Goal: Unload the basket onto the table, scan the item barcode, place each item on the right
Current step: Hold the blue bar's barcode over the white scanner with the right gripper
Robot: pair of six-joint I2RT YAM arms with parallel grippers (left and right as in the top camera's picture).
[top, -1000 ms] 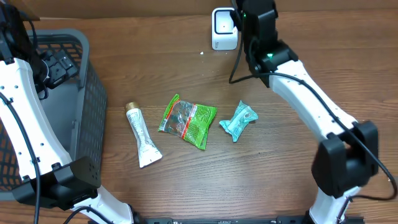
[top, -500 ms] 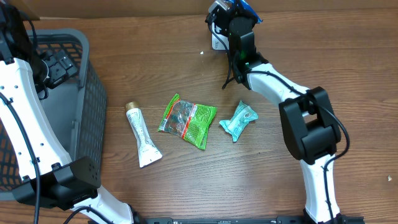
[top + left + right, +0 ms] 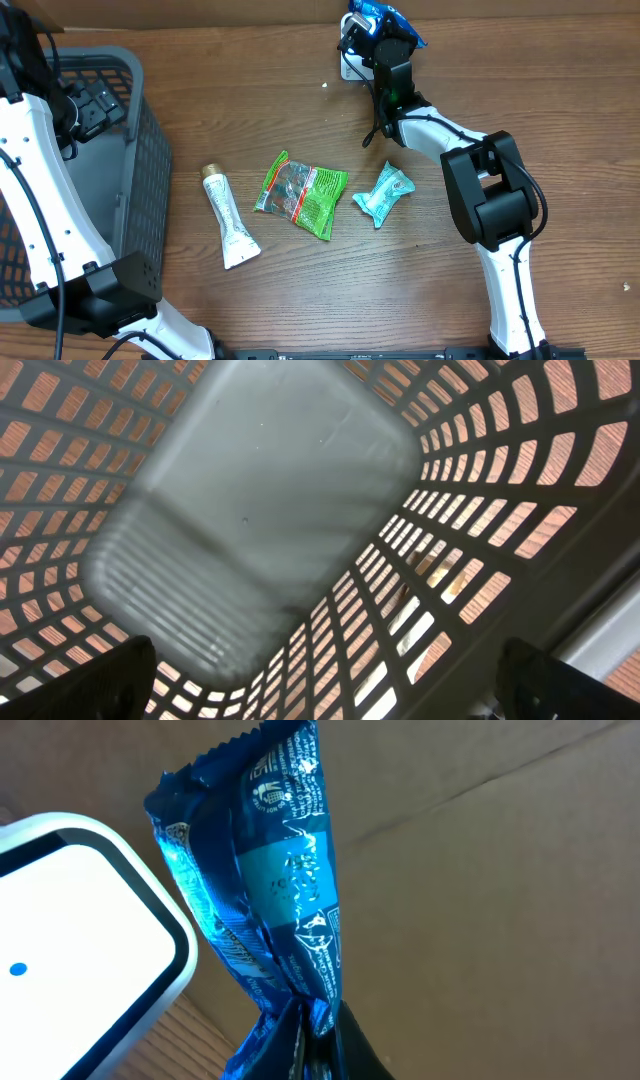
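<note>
While pinched by right gripper [image 3: 305,1055], blue packet [image 3: 285,870]: beside scanner [image 3: 70,910], top middle.
Left gripper [image 3: 335,690]: open.
Next: face barcode to scanner.

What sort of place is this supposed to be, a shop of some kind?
Probably a mock shop checkout on a wooden table: a white barcode scanner, a grey basket, and small packaged goods such as a tube and a green packet.

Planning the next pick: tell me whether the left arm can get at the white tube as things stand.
Probably yes. The left pincer hangs open and empty over the basket, and the white tube lies on bare table beside the basket's wall, apart from the green packet. Only that wall stands between.
</note>
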